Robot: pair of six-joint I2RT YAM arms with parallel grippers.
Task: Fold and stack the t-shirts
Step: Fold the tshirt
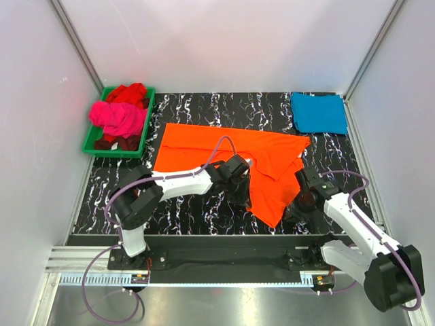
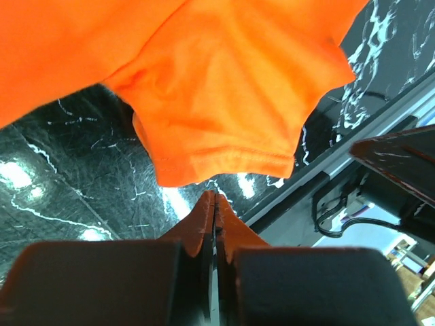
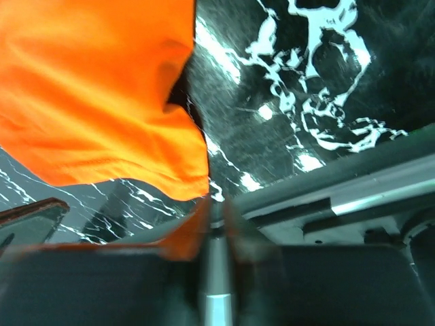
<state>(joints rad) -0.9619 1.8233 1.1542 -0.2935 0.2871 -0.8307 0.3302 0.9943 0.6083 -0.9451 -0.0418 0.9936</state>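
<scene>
An orange t-shirt (image 1: pixel 224 146) lies spread across the middle of the black marbled table, one flap reaching toward the front edge. My left gripper (image 1: pixel 239 192) sits at the shirt's near hem. In the left wrist view it (image 2: pixel 215 197) is shut and empty, with the orange sleeve (image 2: pixel 224 88) just beyond its tips. My right gripper (image 1: pixel 301 202) is at the flap's right edge. In the right wrist view it (image 3: pixel 216 207) is blurred, its jaws drawn to a narrow slit, and a corner of orange cloth (image 3: pixel 95 88) ends at the tips. I cannot tell if any cloth is pinched.
A folded teal-blue shirt (image 1: pixel 319 113) lies at the back right corner. A green tray (image 1: pixel 87 141) at the back left holds a crumpled pink shirt (image 1: pixel 119 117) and a red one (image 1: pixel 129 93). White walls enclose the table. A metal rail runs along the front edge.
</scene>
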